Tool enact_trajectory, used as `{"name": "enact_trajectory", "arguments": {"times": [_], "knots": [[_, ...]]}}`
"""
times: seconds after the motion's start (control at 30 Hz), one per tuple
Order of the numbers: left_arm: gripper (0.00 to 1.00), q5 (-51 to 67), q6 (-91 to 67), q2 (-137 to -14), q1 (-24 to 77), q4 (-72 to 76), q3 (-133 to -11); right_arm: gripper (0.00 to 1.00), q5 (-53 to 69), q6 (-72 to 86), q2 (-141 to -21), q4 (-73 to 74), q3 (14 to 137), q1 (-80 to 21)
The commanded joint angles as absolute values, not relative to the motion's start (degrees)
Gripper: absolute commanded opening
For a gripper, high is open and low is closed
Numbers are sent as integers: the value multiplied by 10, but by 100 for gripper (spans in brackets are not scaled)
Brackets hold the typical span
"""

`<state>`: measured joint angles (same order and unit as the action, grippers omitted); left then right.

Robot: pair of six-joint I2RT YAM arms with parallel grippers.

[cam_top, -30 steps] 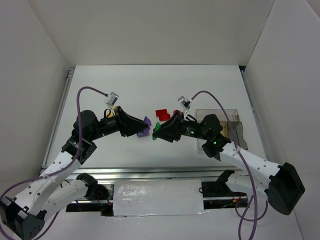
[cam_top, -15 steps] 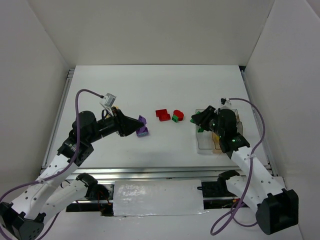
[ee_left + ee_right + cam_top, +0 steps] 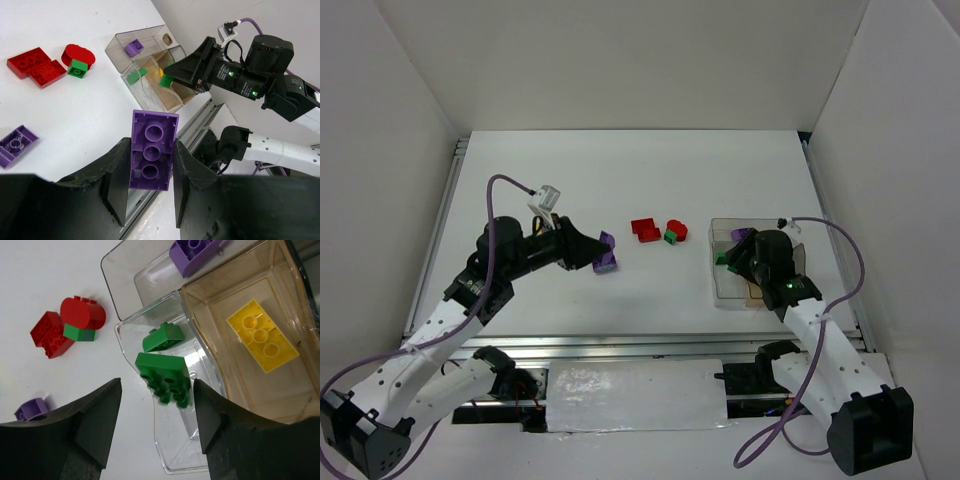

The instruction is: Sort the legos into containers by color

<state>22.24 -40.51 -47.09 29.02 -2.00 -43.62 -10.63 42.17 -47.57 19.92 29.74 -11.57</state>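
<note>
My left gripper (image 3: 151,165) is shut on a purple brick (image 3: 154,150) and holds it above the table left of centre; in the top view the left gripper (image 3: 603,250) is there too. A second purple brick (image 3: 15,144) lies on the table under it. My right gripper (image 3: 157,390) is open over the clear divided box (image 3: 165,467), with a green brick (image 3: 164,375) loose between its spread fingers, touching neither. The box holds another green brick (image 3: 162,337), a yellow brick (image 3: 262,335) in the amber part and a purple brick (image 3: 195,252) at the far end.
Red bricks (image 3: 643,230), a red round piece (image 3: 677,230) and a small green brick (image 3: 671,238) lie together at the table's middle. The box (image 3: 720,225) stands at the right. White walls close in the table on three sides.
My right gripper carried the green brick from the middle to the box and opened over the clear compartment. My left gripper pulled back slightly left, still holding the purple brick.
</note>
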Motion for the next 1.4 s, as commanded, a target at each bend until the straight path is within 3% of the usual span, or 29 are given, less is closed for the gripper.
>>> {"name": "enact_trajectory", "arguments": {"times": [0.0,0.23,0.4,0.5,0.73,0.93,1.3,1.37], "knots": [[0,231,-397,-483,287,25,-446,68,-94,413,-461,188,290,-112],[0,246,-395,-535,288,47,-464,81,-85,410,-464,191,292,-112],[0,266,-414,-583,290,111,-460,82,-3,400,-411,163,290,-112],[0,267,-404,-685,298,135,-496,83,7,413,-365,184,308,-113],[0,301,-376,-952,357,176,-705,88,-40,405,-256,307,402,-113],[2,294,-339,-1161,396,106,-940,90,15,413,-195,330,430,-112],[21,301,-327,-1363,437,48,-1209,91,74,403,-186,335,453,-112],[29,290,-326,-1388,445,41,-1232,91,74,403,-178,340,457,-113]]}}
